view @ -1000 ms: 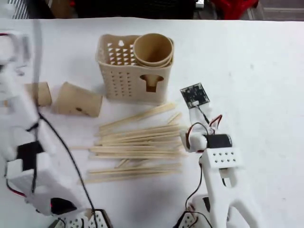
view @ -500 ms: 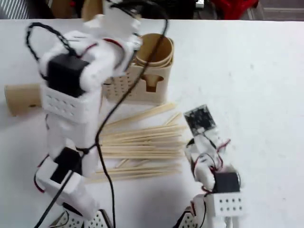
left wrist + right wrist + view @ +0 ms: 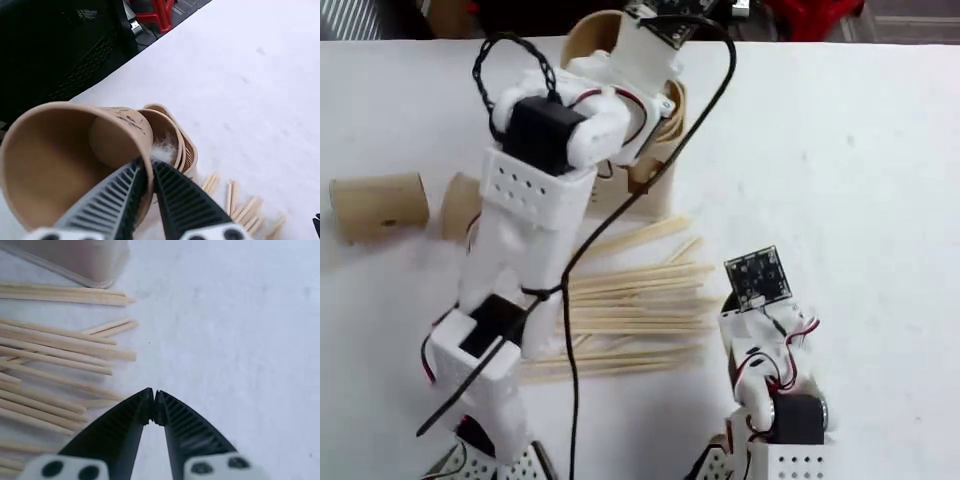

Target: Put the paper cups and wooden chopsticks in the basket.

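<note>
Gripping: left claw (image 3: 149, 166) clamped on the rim of a paper cup (image 3: 50, 155), just beside the stacked cups (image 3: 167, 131) in the basket (image 3: 662, 190).
Right claw (image 3: 153, 407): tips together, over the desk (image 3: 240, 330) beside the wooden chopsticks (image 3: 55, 360).
Lying cup (image 3: 380, 205): on its side, well apart from the basket.

The white table (image 3: 880, 150) takes up most of what's in front of me, its top plain and matte. Past its far edge something red (image 3: 815, 15) stands on the grey floor (image 3: 915, 25) (a stool or a chair base, I think; too little of it is in sight to be sure). Beside that, a black mesh panel (image 3: 60, 55) runs along behind the table. Off the far left corner there's a grey slatted thing (image 3: 348, 18), with a brown box (image 3: 445, 14) near it.
</note>
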Available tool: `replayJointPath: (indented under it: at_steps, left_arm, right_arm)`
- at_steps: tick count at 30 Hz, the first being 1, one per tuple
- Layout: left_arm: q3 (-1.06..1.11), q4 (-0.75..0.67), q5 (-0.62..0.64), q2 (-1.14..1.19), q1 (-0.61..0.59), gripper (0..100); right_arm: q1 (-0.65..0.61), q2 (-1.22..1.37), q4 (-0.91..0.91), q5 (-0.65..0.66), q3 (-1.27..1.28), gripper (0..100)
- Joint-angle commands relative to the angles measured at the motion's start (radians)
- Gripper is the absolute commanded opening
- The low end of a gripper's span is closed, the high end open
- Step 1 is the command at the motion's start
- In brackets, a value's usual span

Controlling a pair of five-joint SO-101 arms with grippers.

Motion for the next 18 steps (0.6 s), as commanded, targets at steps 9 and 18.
replayJointPath:
  at_steps: [9,18]
  left_arm:
    - [-0.012,0.014,0.029,0.001,0.025,2]
    - [-0.009,-0.063,0.025,0.051,0.024,12]
  right_arm:
    - [0.012,-0.010,0.005,0.000,-0.005,1.6]
    - [0.012,-0.010,0.005,0.002,-0.005,1.6]
